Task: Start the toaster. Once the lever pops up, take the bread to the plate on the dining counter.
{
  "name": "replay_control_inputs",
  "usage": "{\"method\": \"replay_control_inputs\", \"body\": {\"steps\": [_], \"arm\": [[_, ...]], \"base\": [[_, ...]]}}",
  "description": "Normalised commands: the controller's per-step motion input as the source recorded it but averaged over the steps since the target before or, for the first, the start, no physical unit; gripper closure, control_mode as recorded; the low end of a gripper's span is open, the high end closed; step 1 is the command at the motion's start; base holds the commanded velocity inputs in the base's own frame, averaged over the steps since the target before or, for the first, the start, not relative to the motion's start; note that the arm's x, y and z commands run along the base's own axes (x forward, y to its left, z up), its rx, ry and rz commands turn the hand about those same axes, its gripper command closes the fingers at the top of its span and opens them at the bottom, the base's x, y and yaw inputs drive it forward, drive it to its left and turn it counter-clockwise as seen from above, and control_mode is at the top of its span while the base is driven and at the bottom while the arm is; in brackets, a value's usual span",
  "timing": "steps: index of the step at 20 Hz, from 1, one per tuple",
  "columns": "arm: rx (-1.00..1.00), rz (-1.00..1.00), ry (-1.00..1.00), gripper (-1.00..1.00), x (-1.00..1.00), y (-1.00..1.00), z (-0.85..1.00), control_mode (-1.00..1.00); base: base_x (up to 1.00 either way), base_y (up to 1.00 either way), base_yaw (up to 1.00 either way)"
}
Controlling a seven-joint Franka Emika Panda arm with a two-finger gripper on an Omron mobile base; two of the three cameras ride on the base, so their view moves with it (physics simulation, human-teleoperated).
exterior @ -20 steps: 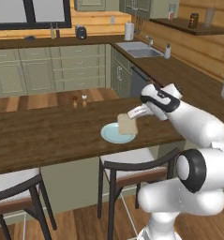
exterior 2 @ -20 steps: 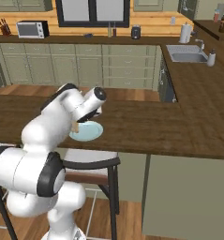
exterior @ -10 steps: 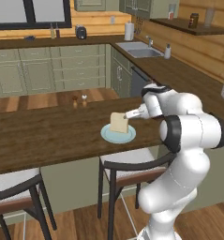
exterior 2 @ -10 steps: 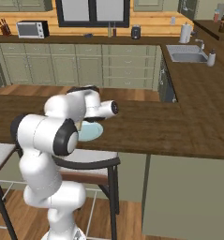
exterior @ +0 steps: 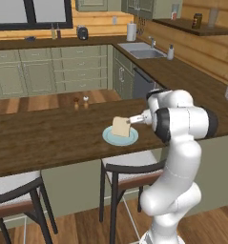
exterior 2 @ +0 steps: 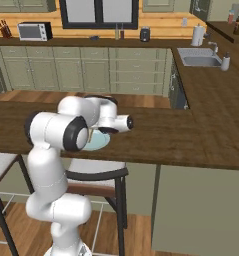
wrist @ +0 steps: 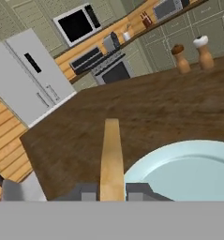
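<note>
The bread [exterior: 120, 127] is held edge-on by the end effector [exterior: 132, 119], whose two fingers are closed narrowly on the slice's right edge. The slice is kept upright over the plate [exterior: 109, 137], with its lower edge at or just above the plate's surface; whether it touches cannot be told. In the hand view the bread [wrist: 111, 159] is seen as a thin tan strip rising between the dark fingertips [wrist: 83, 191], and the pale blue plate [wrist: 188, 171] is seen just to its right. The plate rests on the dark wooden desk [exterior: 44, 136], toward its near edge, above a white-seated stool [exterior: 129, 162]. Two small shakers [exterior: 80, 101] are placed on the desk beyond the plate, well apart from it. In the right base view the plate [exterior 2: 101, 143] is partly covered by the white arm [exterior 2: 73, 131]. A sink [exterior: 145, 51] is set in the far right counter.
</note>
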Motion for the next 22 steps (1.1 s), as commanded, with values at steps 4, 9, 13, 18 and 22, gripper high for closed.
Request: {"method": "replay_control_inputs", "body": {"steps": [4,9,13,18,22], "arm": [[0.00,-0.02,0.00,1.00,0.01,0.05,-0.26,-1.00],[0.00,-0.04,0.00,1.00,0.00,0.12,-0.24,-1.00],[-0.01,-0.07,0.00,-1.00,0.11,0.07,-0.14,-1.00],[-0.03,-0.09,0.01,-1.00,0.18,0.02,-0.12,-1.00],[-0.03,-0.08,0.00,-1.00,0.13,0.00,-0.05,-1.00]], "base": [[0.00,0.00,0.00],[0.00,0.00,0.00],[0.00,0.00,0.00],[0.00,0.00,0.00],[0.00,0.00,0.00]]}}
